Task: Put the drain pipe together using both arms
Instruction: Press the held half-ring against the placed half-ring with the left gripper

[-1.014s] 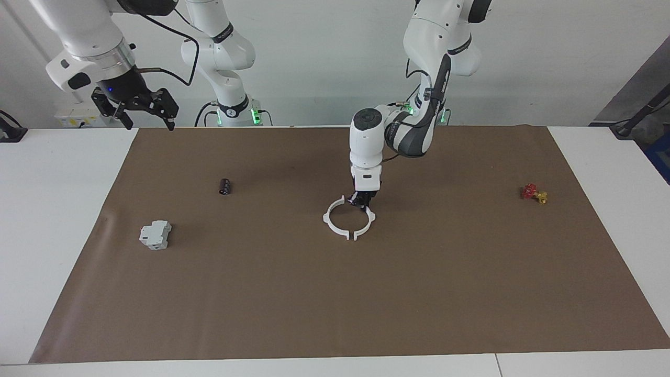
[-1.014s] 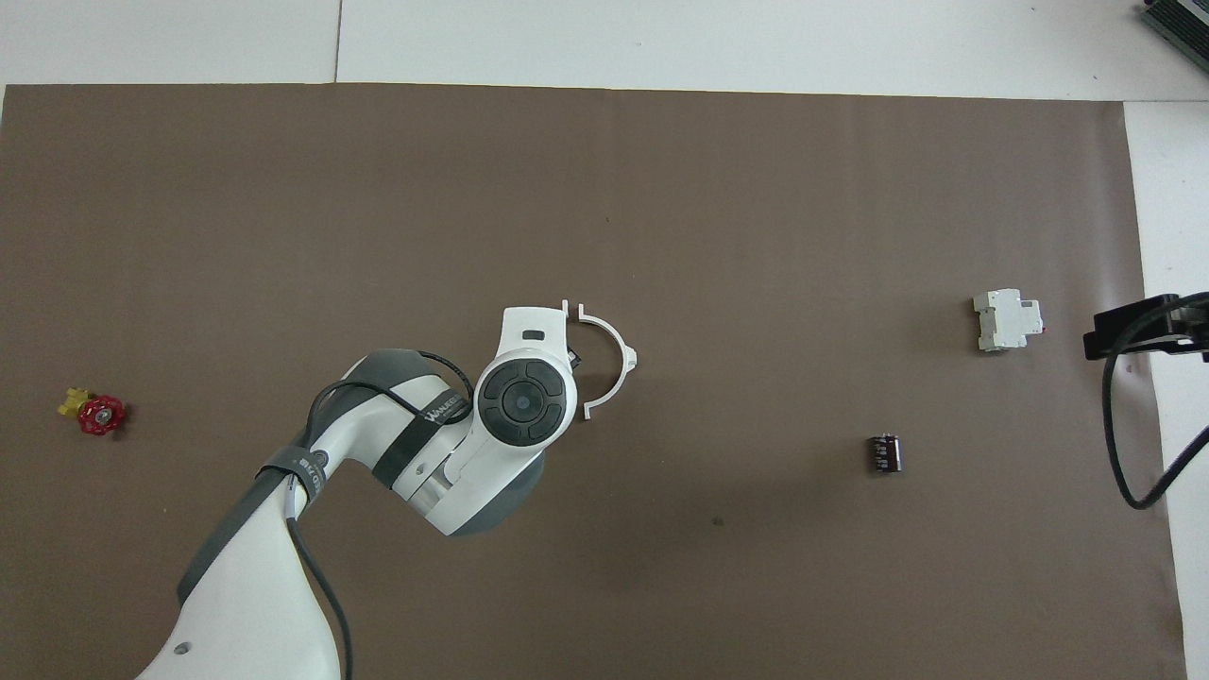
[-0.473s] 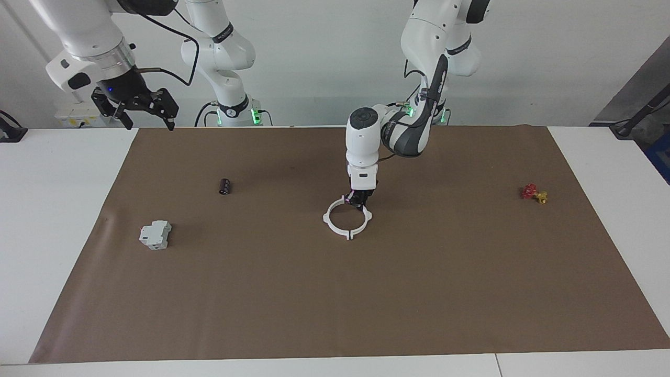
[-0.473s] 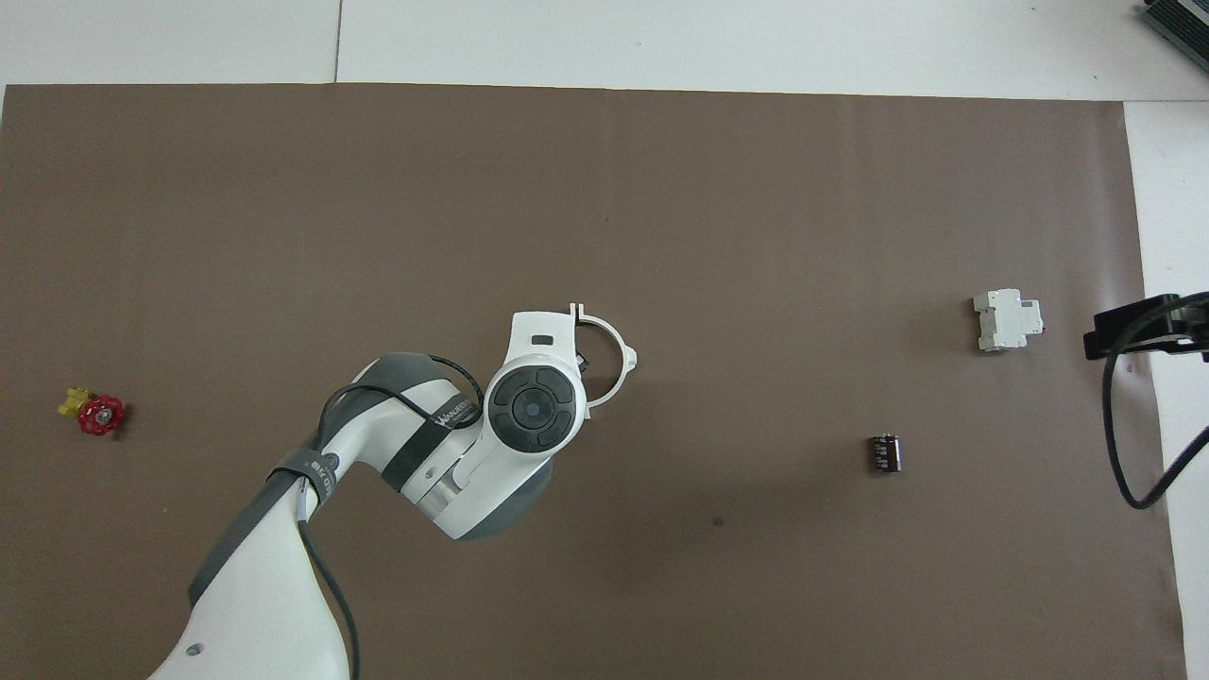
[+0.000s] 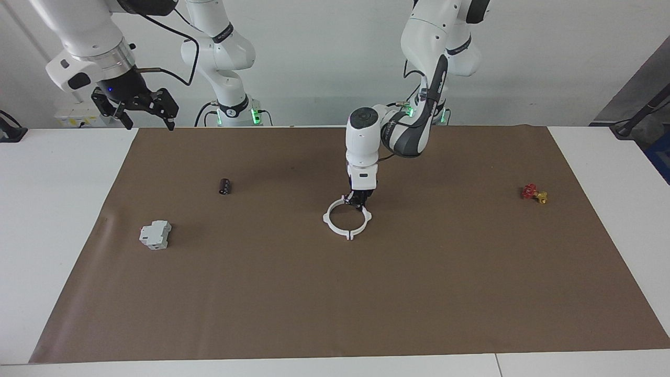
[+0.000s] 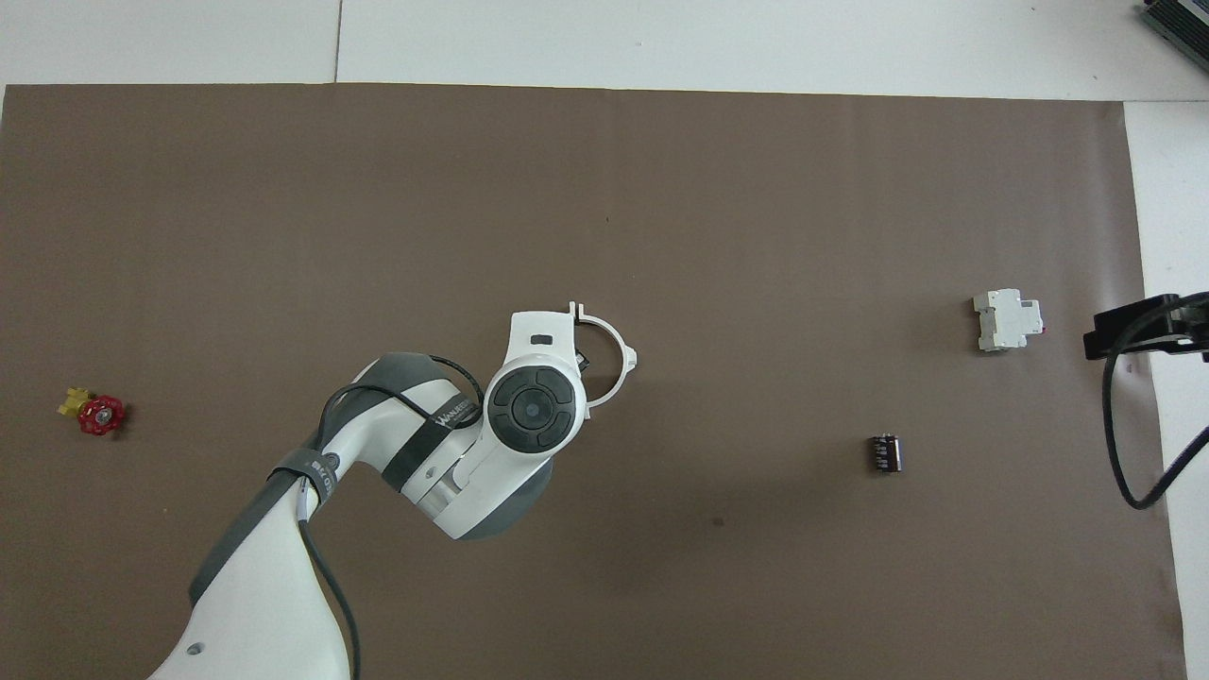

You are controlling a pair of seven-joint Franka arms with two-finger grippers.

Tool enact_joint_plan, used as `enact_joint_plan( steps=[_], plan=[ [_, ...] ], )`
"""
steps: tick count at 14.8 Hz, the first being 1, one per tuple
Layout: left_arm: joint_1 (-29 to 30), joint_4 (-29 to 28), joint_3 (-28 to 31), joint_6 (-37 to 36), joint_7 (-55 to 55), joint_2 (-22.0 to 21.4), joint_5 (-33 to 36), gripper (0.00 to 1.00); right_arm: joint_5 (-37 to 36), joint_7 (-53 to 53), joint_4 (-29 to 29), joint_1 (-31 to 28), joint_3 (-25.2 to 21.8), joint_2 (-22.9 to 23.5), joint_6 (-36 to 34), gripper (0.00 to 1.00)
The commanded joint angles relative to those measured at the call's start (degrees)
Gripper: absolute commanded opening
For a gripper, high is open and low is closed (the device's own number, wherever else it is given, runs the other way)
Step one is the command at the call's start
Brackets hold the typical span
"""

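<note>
The drain pipe (image 5: 349, 234) is two white half-rings in the middle of the brown mat, their end tabs meeting so they form one ring. My left gripper (image 5: 358, 202) points straight down and is shut on the half toward the left arm's end, at its part nearest the robots. In the overhead view the left wrist covers that half, and only the other half (image 6: 627, 357) shows. My right gripper (image 5: 150, 124) hangs open and empty, high over the middle of the mat's edge at the right arm's end, where the arm waits.
A grey boxy block (image 5: 155, 234) and a small dark cylinder (image 5: 224, 186) lie toward the right arm's end. A red and yellow valve (image 5: 534, 193) lies toward the left arm's end. The brown mat (image 5: 419, 293) covers most of the white table.
The left gripper slid its half-ring toward the right arm's end, closing the gaps between the halves. It has held still for the last half second. The right arm has not moved.
</note>
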Motion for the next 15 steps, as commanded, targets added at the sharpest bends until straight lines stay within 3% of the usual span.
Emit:
enact_joint_plan(
  steps=[1,4,5,6,15],
  plan=[
    [-0.95,0.98,0.83,0.49,-1.64,1.23,1.42,0.0,0.93,0.65,-0.52,-0.67,0.28,-0.14,0.82,1.0],
    [-0.95,0.98,0.83,0.76,-1.64,1.23,1.42,0.0,1.02,0.65,-0.61,-0.67,0.28,-0.14,0.82,1.0],
    [-0.95,0.98,0.83,0.76,-1.64,1.23,1.42,0.15,0.93,0.65,-0.61,-0.67,0.28,-0.14,0.82,1.0],
    [-0.86,0.98,0.83,0.84,-1.64,1.32,1.5,0.98,1.02,0.65,-0.61,-0.67,0.28,-0.14,0.82,1.0],
    [-0.95,1.24,0.83,-0.03,-1.55,1.23,2.3,1.0,1.02,0.65,-0.61,-0.67,0.28,-0.14,0.82,1.0]
  ],
)
